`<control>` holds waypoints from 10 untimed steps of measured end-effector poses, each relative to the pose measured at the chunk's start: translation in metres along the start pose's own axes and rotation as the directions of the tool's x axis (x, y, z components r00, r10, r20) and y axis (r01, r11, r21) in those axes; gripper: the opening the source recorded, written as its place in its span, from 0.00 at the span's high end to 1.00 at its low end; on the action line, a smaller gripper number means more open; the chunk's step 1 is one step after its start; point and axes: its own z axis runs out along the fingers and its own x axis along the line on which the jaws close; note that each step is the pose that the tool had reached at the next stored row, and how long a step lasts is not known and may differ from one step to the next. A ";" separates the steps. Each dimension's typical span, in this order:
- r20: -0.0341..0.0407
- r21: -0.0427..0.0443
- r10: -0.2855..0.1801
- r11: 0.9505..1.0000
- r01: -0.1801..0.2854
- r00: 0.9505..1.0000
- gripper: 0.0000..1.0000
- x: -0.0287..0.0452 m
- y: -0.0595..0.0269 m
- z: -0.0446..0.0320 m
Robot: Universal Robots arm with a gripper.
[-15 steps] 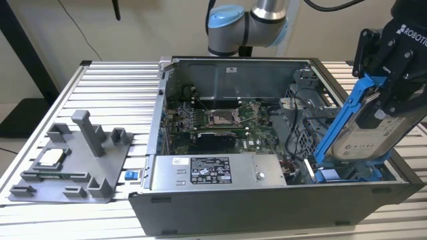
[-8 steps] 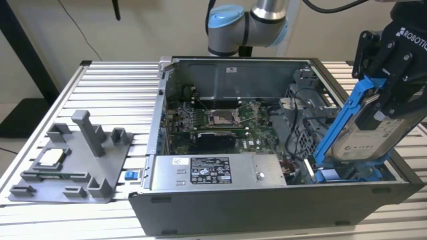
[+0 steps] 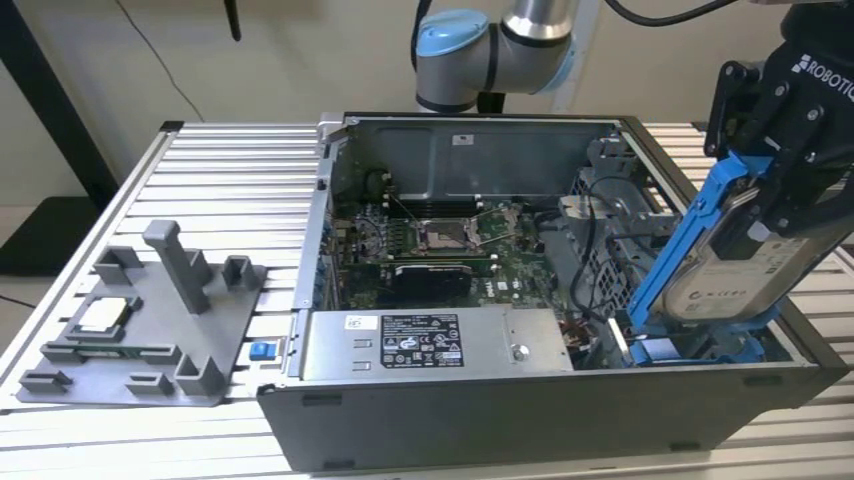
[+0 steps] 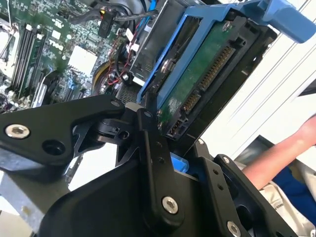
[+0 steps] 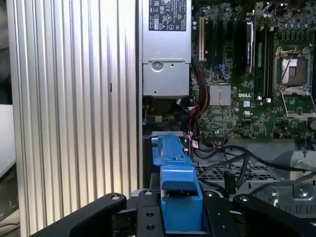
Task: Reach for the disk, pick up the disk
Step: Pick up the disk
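Observation:
The disk (image 3: 727, 272), a silver-grey drive with a white label in bright blue rails, stands tilted at the exterior view's right. Its upper end is above the rim of the open computer case (image 3: 534, 420) and its lower end is down by the drive bay. My gripper (image 3: 771, 205) is shut on its upper part. In the second wrist view the disk's green circuit-board underside (image 4: 197, 84) faces the camera between my black fingers (image 4: 154, 148). The first wrist view looks along the blue rail (image 5: 175, 163), clamped in the gripper (image 5: 181, 213).
Inside the case lie the motherboard (image 3: 441, 240), the long grey power supply (image 3: 427, 345) and loose cables (image 5: 232, 163). A grey fixture tray (image 3: 147, 340) with a small square chip (image 3: 104, 315) sits at the exterior view's left. A person's arm (image 4: 281, 153) is beside the table.

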 end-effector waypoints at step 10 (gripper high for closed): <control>0.000 0.000 0.000 1.000 0.000 1.000 1.00 0.0002 -0.0001 0.0116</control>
